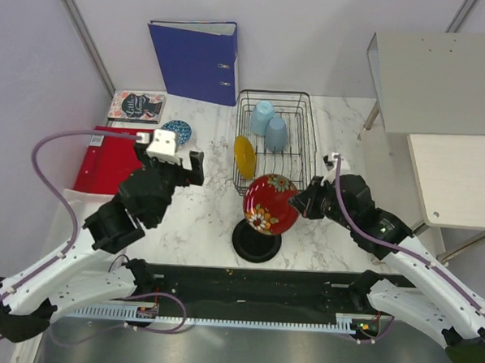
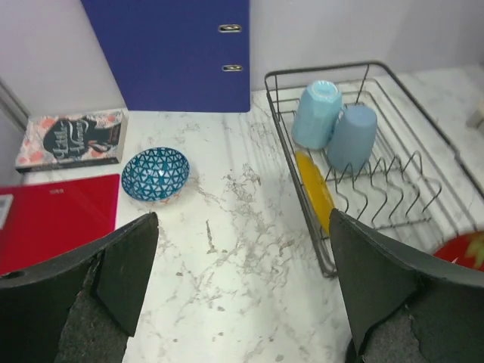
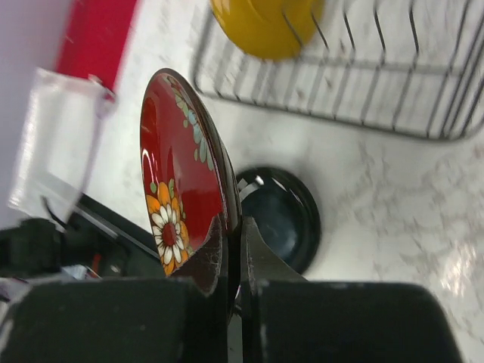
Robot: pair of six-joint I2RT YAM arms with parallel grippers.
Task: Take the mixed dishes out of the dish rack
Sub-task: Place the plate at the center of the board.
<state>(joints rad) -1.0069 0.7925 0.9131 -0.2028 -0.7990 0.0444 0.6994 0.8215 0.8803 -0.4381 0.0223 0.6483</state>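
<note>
The black wire dish rack (image 1: 304, 164) holds two pale blue cups (image 1: 262, 116) (image 1: 276, 134) and a yellow plate (image 1: 244, 156) on edge at its left side; they also show in the left wrist view (image 2: 317, 113) (image 2: 352, 137) (image 2: 313, 189). My right gripper (image 1: 300, 202) is shut on the rim of the red floral plate (image 1: 270, 203), holding it on edge above a black dish (image 1: 256, 240); in the right wrist view the plate (image 3: 178, 166) sits between the fingers. The small blue patterned bowl (image 1: 177, 132) (image 2: 155, 174) sits on the table. My left gripper (image 1: 186, 169) is open and empty left of the rack.
A blue ring binder (image 1: 194, 59) stands at the back. A book (image 1: 137, 105) and a red folder (image 1: 105, 158) lie at the left. A grey side table (image 1: 439, 82) stands at the right. The marble table (image 1: 200, 220) spans the middle.
</note>
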